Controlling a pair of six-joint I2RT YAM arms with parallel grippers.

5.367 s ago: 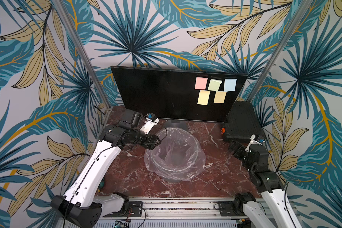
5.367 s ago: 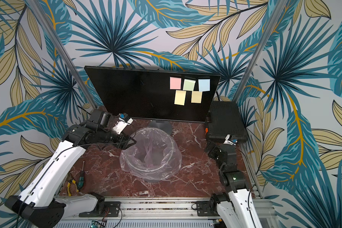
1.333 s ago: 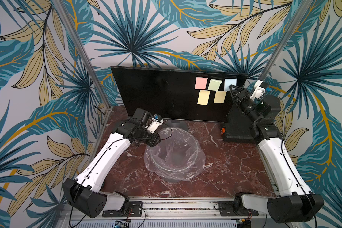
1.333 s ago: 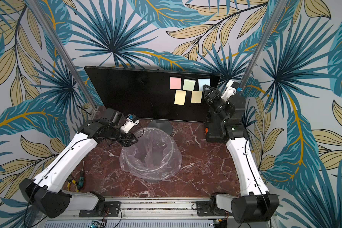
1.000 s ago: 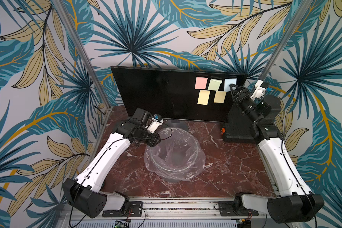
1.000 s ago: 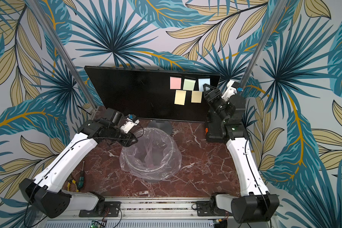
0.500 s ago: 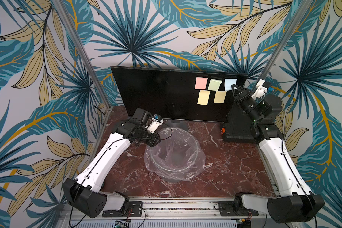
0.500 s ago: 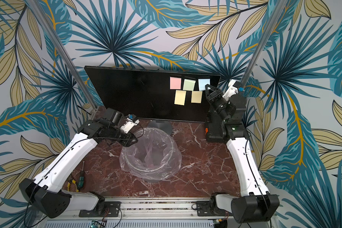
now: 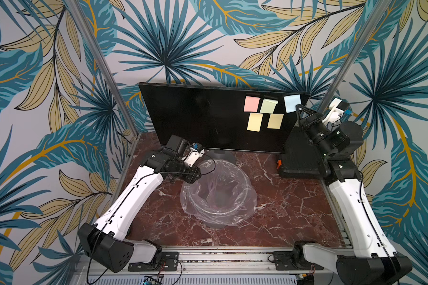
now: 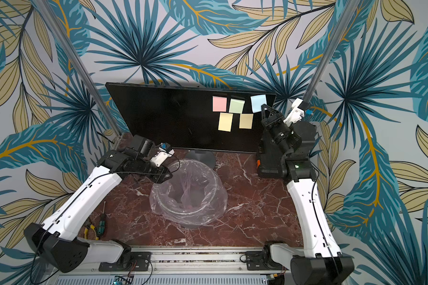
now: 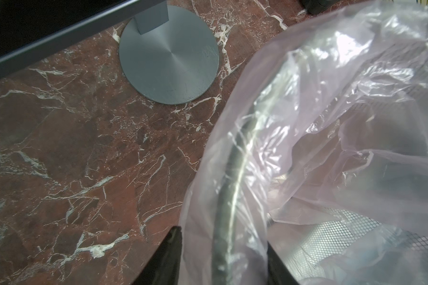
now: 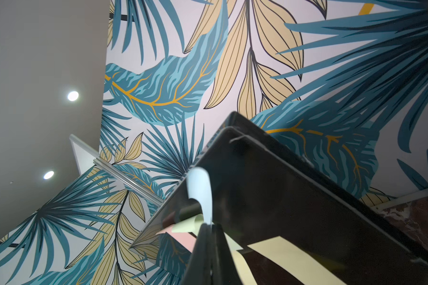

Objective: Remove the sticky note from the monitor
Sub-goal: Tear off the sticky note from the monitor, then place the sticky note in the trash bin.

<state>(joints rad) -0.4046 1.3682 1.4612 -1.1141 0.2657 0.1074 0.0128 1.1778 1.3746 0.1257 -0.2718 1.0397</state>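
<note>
Your left gripper (image 9: 194, 175) hangs in front of the lower left of the wide, flat, black-screened monitor (image 9: 195, 116). Its fingers are part-spread astride the rim of the round wire-mesh bin lined with a clear pinkish plastic bag (image 9: 247, 204). You cannot tell whether they actually clamp that rim, or whether anything lies inside the creased liner. Toward the monitor's upper right hang a pink square note (image 9: 251, 104), a green one (image 9: 268, 106) and two yellow ones (image 9: 255, 122) below. Nearest the monitor's right edge is the pale blue square sticky note (image 9: 292, 102). At that edge your right gripper (image 9: 298, 107) has its fingers pressed together on the blue note's lower corner. The paper curls up from the pinch to its free top edge — so I'd judge the note has come away from the screen. This arm is by far the nearer.
</note>
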